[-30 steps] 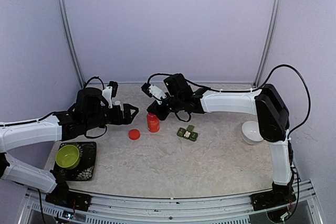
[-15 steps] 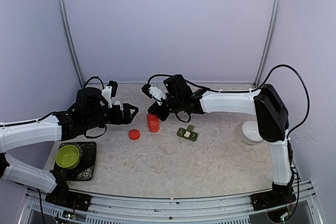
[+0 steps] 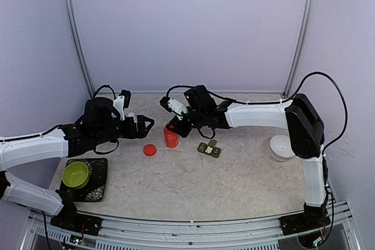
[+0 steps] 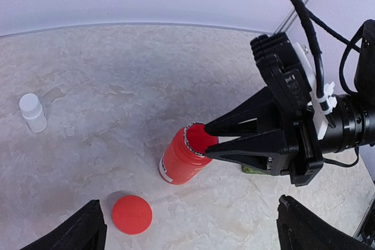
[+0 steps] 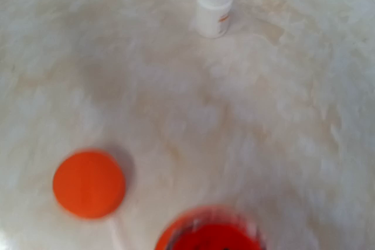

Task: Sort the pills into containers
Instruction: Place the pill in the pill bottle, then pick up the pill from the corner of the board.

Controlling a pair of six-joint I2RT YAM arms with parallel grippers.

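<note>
The dark green pill box (image 3: 209, 149) lies right of an open red bottle (image 3: 170, 137); a whitish speck shows in one cell, too small to make out. My right gripper (image 3: 172, 126) hangs at the bottle's mouth. In the left wrist view its fingers (image 4: 234, 126) sit a narrow gap apart over the rim of the red bottle (image 4: 184, 159), holding nothing I can see. A green sliver of the pill box (image 4: 253, 170) shows under them. The right wrist view is blurred and shows the bottle's mouth (image 5: 208, 235). My left gripper (image 3: 146, 126) is wide open and empty, left of the bottle.
The red cap (image 3: 150, 150) lies on the table left of the bottle. A small white bottle (image 4: 33, 112) stands at the back left. A white bowl (image 3: 281, 147) sits at the right. A lime-green bowl (image 3: 75, 174) rests on a black tray (image 3: 98, 187) at the front left.
My right gripper has shifted slightly over the red bottle's mouth. My left arm, the cap and the pill box have not moved.
</note>
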